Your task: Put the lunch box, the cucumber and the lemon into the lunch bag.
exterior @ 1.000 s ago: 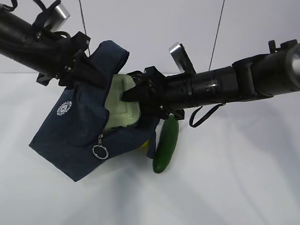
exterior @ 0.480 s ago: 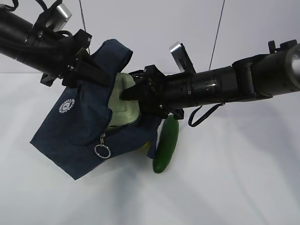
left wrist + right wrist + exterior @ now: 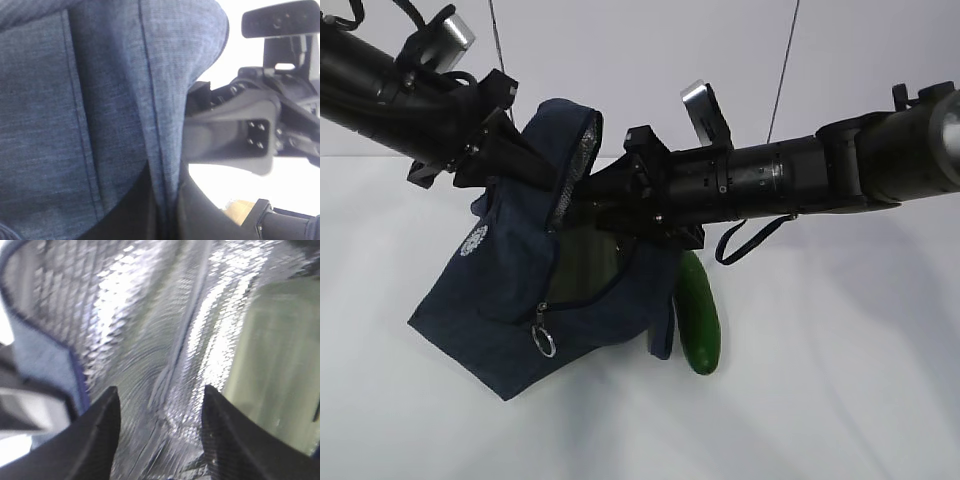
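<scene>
- The bag (image 3: 520, 300) hangs lifted and tilted above the table (image 3: 820, 400), its mouth turned toward my right arm; the zipper ring (image 3: 544, 342) dangles at the lower front.
- My left gripper (image 3: 505, 150) is clamped shut on the bag's upper rim, holding the flap up (in the left wrist view I see navy cloth (image 3: 100, 100) filling the left and middle of the picture, gathered at a seam, and my right gripper large at the right).
- My right gripper (image 3: 157, 425) is pushed into the bag's mouth; in the exterior view its tip is hidden by the cloth.
- From the right wrist camera the two dark fingers (image 3: 95, 440) stand apart with nothing between them, only the silver foil lining (image 3: 150, 315) beyond.
- The box (image 3: 270, 365) shows as a pale green blur at the right of that view, inside the bag, just beside the right finger; whether it touches I cannot tell.
- The cucumber (image 3: 698, 315) lies on the table just right of the bag and below my right arm, one end tucked behind the arm, the other pointing toward the camera.
- The lemon I cannot find in any view.
</scene>
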`<control>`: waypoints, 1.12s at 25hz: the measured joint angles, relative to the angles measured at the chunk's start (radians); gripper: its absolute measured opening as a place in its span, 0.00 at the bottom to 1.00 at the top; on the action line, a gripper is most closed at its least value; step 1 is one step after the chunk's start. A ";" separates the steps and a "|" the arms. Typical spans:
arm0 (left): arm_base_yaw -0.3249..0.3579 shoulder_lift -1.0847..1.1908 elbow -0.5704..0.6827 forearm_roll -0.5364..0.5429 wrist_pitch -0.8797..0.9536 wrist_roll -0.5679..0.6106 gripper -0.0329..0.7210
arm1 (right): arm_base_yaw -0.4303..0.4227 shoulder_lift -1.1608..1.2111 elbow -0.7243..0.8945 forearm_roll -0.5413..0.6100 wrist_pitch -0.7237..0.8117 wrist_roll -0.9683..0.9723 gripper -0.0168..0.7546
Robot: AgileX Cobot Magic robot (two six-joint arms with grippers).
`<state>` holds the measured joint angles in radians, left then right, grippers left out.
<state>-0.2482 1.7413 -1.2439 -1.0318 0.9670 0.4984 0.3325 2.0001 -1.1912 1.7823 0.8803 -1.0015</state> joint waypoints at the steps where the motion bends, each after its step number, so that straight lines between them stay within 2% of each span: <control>1: 0.000 0.000 0.000 0.000 0.000 0.000 0.06 | 0.000 0.000 0.000 0.000 0.000 0.000 0.51; 10: 0.012 0.000 0.000 -0.001 0.000 0.002 0.06 | 0.000 0.000 0.000 0.000 0.061 -0.021 0.51; 19: 0.087 0.000 0.000 0.010 0.055 0.002 0.06 | -0.063 -0.023 0.000 -0.068 0.206 -0.045 0.51; 24: 0.115 0.000 0.000 0.097 0.071 -0.032 0.06 | -0.080 -0.066 -0.002 -0.121 0.245 -0.045 0.51; 28: 0.136 0.000 0.000 0.172 0.081 -0.060 0.05 | -0.080 -0.111 -0.020 -0.218 0.266 -0.045 0.51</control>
<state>-0.1120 1.7413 -1.2439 -0.8599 1.0482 0.4386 0.2529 1.8892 -1.2109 1.5638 1.1461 -1.0467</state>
